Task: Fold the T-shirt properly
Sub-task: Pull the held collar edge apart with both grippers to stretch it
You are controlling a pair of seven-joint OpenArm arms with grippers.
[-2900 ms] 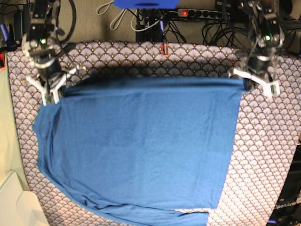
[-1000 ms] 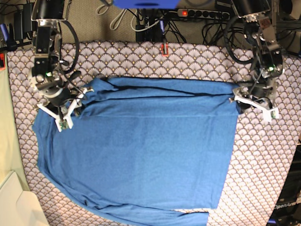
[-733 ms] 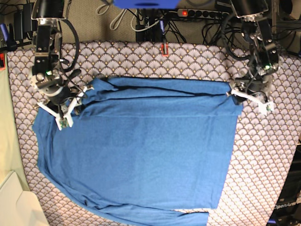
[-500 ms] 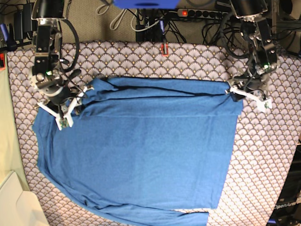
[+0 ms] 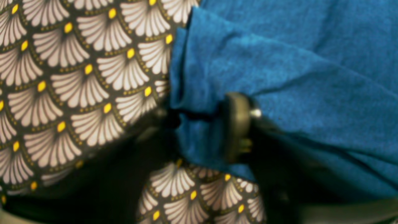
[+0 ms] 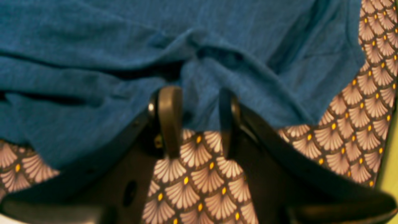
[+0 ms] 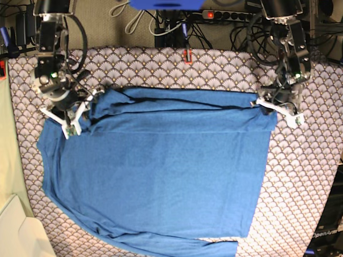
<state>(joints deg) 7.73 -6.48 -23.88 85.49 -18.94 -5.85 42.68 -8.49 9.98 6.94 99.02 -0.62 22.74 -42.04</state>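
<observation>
Both grippers at the folded top edge of the T-shirt (image 7: 161, 171)

The left gripper (image 5: 205, 124) is closing on a corner; the right gripper (image 6: 196, 121), parted, holds nothing, so pulling now could skew the fold.

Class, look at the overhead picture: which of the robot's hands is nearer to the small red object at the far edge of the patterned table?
Left. The left hand sits at the shirt corner, closer to the red object; the right hand is farther away, across the shirt.

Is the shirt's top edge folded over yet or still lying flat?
Folded over: the T-shirt has a narrow doubled band along its top edge, running between the right gripper and the left gripper.
</observation>
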